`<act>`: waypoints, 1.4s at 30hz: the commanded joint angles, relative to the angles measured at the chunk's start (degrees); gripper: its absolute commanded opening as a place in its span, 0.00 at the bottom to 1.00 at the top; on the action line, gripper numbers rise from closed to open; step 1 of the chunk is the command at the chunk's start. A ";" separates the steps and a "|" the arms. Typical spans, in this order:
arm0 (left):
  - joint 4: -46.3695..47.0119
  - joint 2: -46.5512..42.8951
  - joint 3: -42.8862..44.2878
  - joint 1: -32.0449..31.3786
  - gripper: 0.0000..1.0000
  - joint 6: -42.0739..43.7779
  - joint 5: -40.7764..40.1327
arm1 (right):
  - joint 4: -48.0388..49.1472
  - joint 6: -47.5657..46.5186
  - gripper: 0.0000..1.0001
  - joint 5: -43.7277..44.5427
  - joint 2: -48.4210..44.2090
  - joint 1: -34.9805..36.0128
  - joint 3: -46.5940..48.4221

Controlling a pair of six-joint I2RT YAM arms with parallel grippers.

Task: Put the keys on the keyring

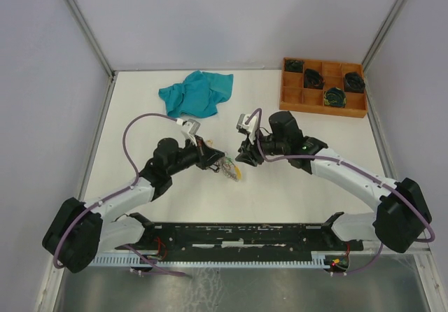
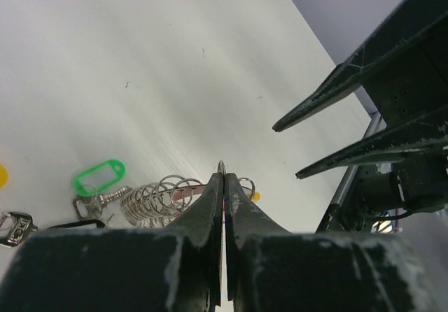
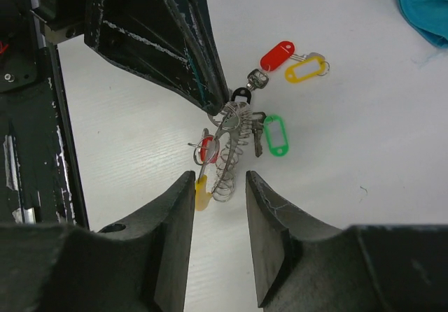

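Observation:
My left gripper [image 2: 223,175] is shut on a thin silvery wire loop, apparently the keyring [image 2: 222,165]; only its top edge shows above the tips. A coil of small silver rings [image 3: 234,154] hangs from it, along with a yellow sleeve [image 3: 202,192] and a red tag [image 3: 208,148]. The keys lie spread on the white table with a red tag [image 3: 278,55], a yellow tag [image 3: 305,69], a green tag [image 3: 275,136] and a black head [image 3: 242,95]. My right gripper [image 3: 220,184] is partly open just short of the coil, its fingers clear of the yellow sleeve. From above, both grippers face each other at the bundle [image 1: 229,167].
A teal cloth [image 1: 196,91] lies at the back of the table. A wooden compartment tray [image 1: 283,96] at the back right holds dark coiled bundles [image 1: 334,97]. Grey walls close off the left, right and far sides.

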 commanded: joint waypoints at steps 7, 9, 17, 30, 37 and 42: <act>23.44 5.73 -0.78 -1.20 0.03 11.34 4.94 | 0.74 3.74 0.42 -8.36 1.29 -5.69 2.87; 26.54 6.74 -1.10 -1.33 0.03 11.79 5.78 | 0.78 3.84 0.42 -9.09 1.20 -6.57 2.85; 33.83 9.50 -1.69 -1.65 0.03 10.72 9.32 | 6.28 6.08 0.36 -12.40 0.92 -7.98 1.08; 37.29 8.85 -2.74 -2.42 0.03 10.90 11.22 | 9.71 6.88 0.29 -19.87 1.88 -8.43 1.01; 38.50 8.50 -2.95 -2.43 0.03 10.24 12.04 | 8.42 5.54 0.25 -20.60 2.01 -8.39 0.81; 40.94 8.78 -3.71 -2.51 0.03 9.36 13.18 | 7.45 4.71 0.22 -21.40 1.93 -8.39 0.82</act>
